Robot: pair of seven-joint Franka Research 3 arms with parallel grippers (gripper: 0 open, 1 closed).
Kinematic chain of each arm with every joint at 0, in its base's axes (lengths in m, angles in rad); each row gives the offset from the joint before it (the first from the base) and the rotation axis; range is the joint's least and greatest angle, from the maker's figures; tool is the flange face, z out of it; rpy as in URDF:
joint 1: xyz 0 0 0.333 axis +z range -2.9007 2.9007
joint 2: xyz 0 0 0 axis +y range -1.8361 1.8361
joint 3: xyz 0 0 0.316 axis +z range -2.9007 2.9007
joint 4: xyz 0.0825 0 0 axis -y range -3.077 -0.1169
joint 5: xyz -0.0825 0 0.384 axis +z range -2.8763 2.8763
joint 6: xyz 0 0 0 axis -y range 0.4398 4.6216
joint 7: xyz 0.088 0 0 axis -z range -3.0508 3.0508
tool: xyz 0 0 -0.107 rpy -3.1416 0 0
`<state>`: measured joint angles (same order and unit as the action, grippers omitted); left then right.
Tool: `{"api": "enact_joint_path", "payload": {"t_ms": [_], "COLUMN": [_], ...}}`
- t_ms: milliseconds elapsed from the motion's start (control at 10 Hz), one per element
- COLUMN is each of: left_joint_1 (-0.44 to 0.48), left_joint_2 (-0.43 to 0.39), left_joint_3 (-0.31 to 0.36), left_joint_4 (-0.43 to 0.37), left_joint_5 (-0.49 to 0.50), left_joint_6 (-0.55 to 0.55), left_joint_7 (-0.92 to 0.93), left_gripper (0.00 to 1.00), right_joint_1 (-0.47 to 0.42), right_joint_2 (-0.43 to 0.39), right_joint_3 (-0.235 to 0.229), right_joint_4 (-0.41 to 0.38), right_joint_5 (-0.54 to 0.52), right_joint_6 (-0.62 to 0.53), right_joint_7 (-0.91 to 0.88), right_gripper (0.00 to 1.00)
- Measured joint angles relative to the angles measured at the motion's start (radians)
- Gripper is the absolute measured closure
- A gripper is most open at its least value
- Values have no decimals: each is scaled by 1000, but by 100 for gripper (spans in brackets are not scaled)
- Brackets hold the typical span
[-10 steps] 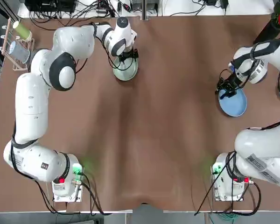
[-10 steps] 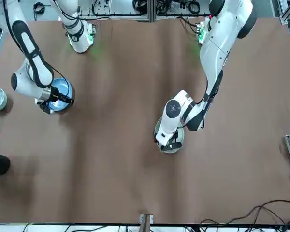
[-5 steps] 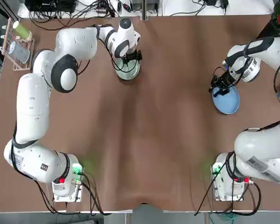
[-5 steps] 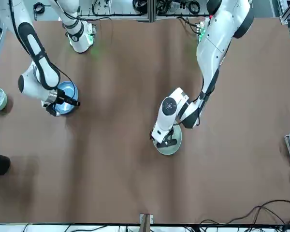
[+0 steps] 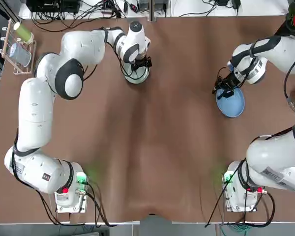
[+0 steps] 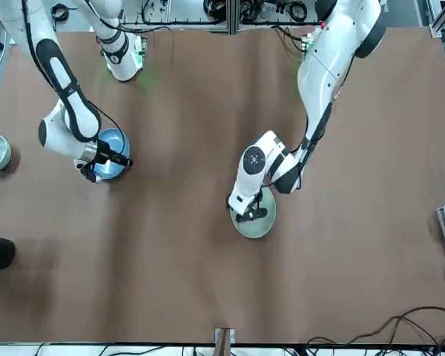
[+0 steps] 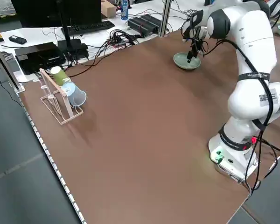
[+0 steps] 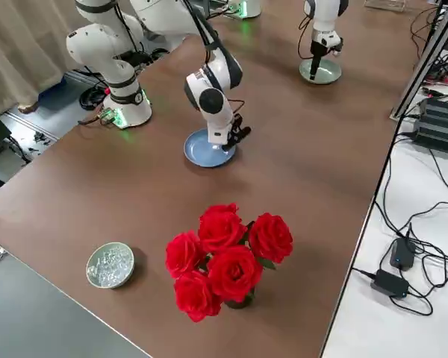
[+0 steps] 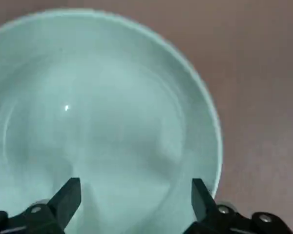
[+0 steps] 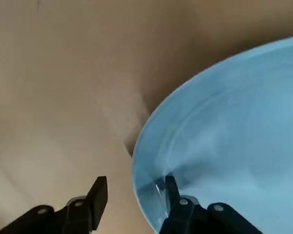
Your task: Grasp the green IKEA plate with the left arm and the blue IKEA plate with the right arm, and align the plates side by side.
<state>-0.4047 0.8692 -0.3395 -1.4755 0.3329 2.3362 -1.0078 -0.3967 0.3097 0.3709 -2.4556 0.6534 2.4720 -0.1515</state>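
Plates lie well apart from my seat: the green IKEA plate (image 6: 254, 229) is under the left arm's gripper, toward the table's far edge, and the blue IKEA plate (image 5: 231, 105) is out on the right side, a little nearer the arms' bases. They are not side by side.

On the left gripper (image 9: 136, 181) I can see both fingers spread, with the green plate's inner face showing between them; one finger is close beside the rim. The right gripper (image 10: 136, 178) is also open, its fingers less widely parted. One sits over the blue plate, the other outside it, and the rim passes through the gap. I can't tell whether either plate clears the brown table (image 5: 162, 172).

Beyond the blue plate, my right side view gives me a bunch of red roses (image 8: 234, 270). Near them stands a pale green bowl (image 8: 99, 283) with clear pieces in it, well apart from the plate.

Over at the left edge of the table I have a rack (image 5: 6, 34) with a green cup (image 5: 23, 32) and a light blue cup (image 5: 20, 54) on it. Past the table, a black monitor (image 7: 59, 14) stands on a white desk (image 7: 32, 37).
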Motion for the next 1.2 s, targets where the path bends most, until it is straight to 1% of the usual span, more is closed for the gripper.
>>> {"api": "enact_joint_path", "payload": {"t_ms": [200,600,800,1100,1200], "left_joint_1": [-17,-52,-63,-65,-65], "left_joint_2": [-1,-3,-11,-39,-43], "left_joint_3": [-3,-17,-36,-65,-75], "left_joint_4": [0,-7,-24,-78,-86], "left_joint_5": [-1,-1,-1,-1,-1], "left_joint_6": [-37,-48,-70,-80,-80], "left_joint_7": [-13,-40,-43,-61,-67], "left_gripper": [0,0,0,0,0], "right_joint_1": [22,126,152,153,156], "right_joint_2": [14,36,55,77,80], "right_joint_3": [0,1,1,0,0], "right_joint_4": [18,66,81,101,108], "right_joint_5": [41,175,196,208,213], "right_joint_6": [0,17,41,47,47], "right_joint_7": [0,0,0,0,0], "right_gripper": [44,44,44,44,44]}}
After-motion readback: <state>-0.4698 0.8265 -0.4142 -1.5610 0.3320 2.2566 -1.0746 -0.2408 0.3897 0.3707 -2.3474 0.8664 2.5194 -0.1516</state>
